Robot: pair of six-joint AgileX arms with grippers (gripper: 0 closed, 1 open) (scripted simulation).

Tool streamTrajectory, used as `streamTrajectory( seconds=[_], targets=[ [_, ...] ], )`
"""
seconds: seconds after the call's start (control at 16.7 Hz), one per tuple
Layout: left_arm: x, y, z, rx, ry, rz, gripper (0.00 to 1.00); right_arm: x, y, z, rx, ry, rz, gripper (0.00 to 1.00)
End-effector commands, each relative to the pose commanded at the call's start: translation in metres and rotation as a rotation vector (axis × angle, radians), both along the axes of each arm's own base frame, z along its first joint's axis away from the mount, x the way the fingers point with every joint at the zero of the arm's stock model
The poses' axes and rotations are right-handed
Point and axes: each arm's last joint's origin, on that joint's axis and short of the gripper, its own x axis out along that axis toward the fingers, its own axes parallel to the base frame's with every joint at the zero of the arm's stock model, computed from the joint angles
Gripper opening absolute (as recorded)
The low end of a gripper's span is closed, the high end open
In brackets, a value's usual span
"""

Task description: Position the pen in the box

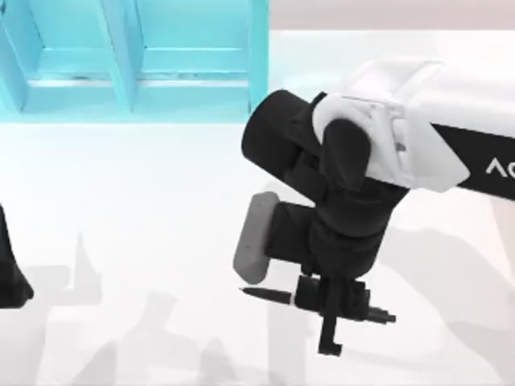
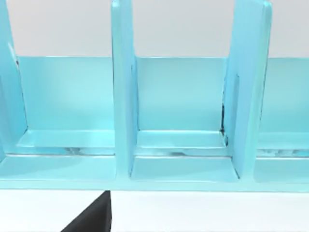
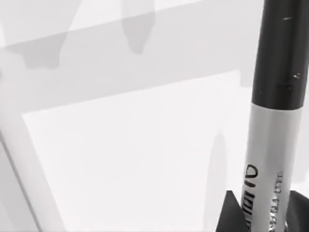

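The pen (image 1: 265,295) hangs level above the white table near its front, black tapered cap pointing left, black end sticking out to the right. My right gripper (image 1: 328,310) is shut on its middle. Up close the pen (image 3: 270,121) shows its black cap and a silver-grey barrel with small print, clamped between the dark fingers (image 3: 231,215). The box (image 1: 129,104) is a light-blue open crate with dividers at the back left, well away from the pen. Its compartments (image 2: 181,106) face my left wrist camera. My left gripper (image 1: 12,277) sits at the table's left edge.
The right arm's white and black body (image 1: 378,153) reaches in from the right, over the middle of the table. The box dividers (image 2: 123,96) stand upright between the compartments. Bare white tabletop (image 1: 145,209) lies between the box and the pen.
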Motion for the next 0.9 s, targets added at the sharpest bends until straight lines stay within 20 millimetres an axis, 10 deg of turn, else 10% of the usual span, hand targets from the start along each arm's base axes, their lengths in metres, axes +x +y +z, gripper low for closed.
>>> streamTrajectory(
  seconds=[0.48,0.9],
  targets=[
    [0.000,0.000,0.000,0.000,0.000,0.000,1.00,0.043,-0.026,0.000,-0.040,0.017,-0.295,0.00],
    [0.000,0.000,0.000,0.000,0.000,0.000,1.00,0.145,-0.171,0.004,-0.183,0.054,-1.363,0.00]
  ],
)
